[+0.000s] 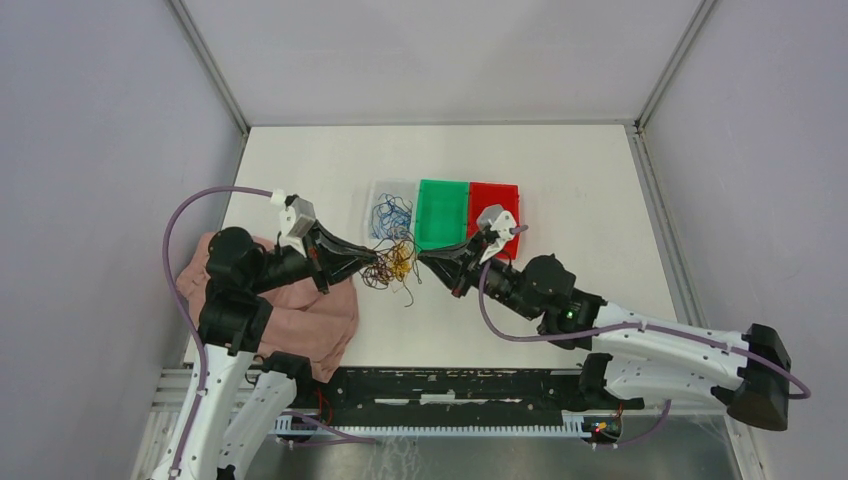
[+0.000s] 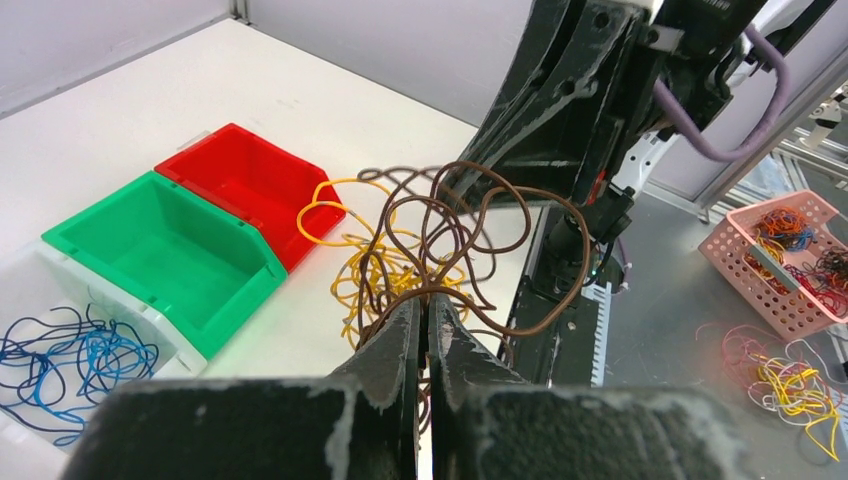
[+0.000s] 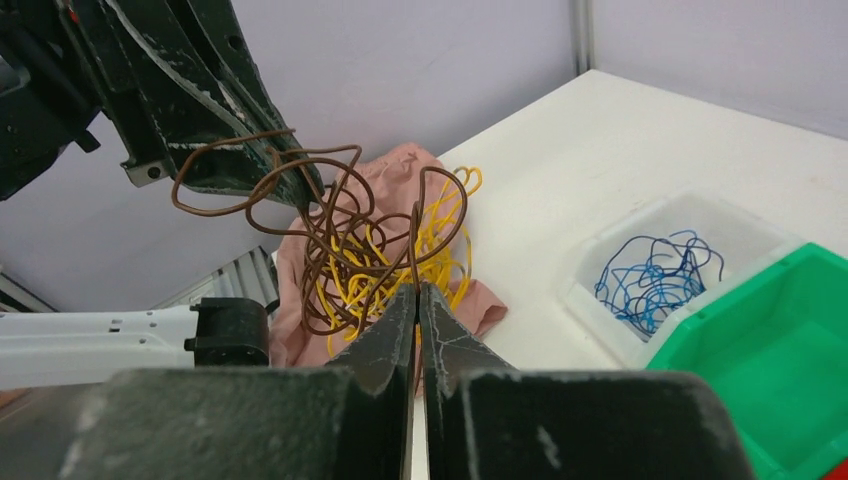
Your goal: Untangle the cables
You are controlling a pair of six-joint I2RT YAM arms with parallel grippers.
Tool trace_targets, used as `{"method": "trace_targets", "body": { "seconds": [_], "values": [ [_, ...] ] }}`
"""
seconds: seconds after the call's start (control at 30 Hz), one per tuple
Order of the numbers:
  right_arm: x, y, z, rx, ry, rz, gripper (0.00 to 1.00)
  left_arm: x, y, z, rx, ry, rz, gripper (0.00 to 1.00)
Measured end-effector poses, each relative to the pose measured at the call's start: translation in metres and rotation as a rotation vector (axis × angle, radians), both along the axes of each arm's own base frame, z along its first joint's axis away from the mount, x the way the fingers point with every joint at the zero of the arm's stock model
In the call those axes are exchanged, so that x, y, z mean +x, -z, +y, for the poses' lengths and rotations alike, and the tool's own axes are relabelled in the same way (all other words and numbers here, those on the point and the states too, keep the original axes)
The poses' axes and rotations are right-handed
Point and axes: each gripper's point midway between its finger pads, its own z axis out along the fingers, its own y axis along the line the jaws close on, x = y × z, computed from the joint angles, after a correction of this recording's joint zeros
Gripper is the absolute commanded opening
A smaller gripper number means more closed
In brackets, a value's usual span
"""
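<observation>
While the left gripper [image 2: 427,303] pinches the cables [image 2: 452,225] tight at its fingertips, the right gripper [image 3: 417,292] is clamped on the same bunch, strung between them.

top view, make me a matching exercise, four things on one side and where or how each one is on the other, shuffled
1 clear bin
2 green bin
3 brown and yellow cables
4 pink cloth

a empty
b held between left gripper and right gripper
c holds blue cables
d lying under the left arm

Pairs: 1-c, 2-a, 3-b, 4-d
</observation>
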Motion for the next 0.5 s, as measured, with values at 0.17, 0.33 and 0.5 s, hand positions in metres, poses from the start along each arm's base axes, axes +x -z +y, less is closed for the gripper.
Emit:
{"method": "trace_targets", "body": {
  "seconds": [0.17, 0.33, 0.5],
  "values": [
    [0.0, -0.016, -0.023, 0.014, 0.054, -0.026, 0.03, 0.001, 0.007, 0.001, 0.021, -0.007, 0.006, 0.03],
    [0.0, -0.024, -0.039, 0.018, 0.089, -0.041, 0.02, 0.002, 0.015, 0.004, 0.056, -0.018, -0.014, 0.03],
    [0.007, -0.017, -0.056, -0.033, 0.16, -0.04, 0.01, 0.007, 0.027, 0.009, 0.111, -0.048, -0.043, 0.03]
  ]
}}
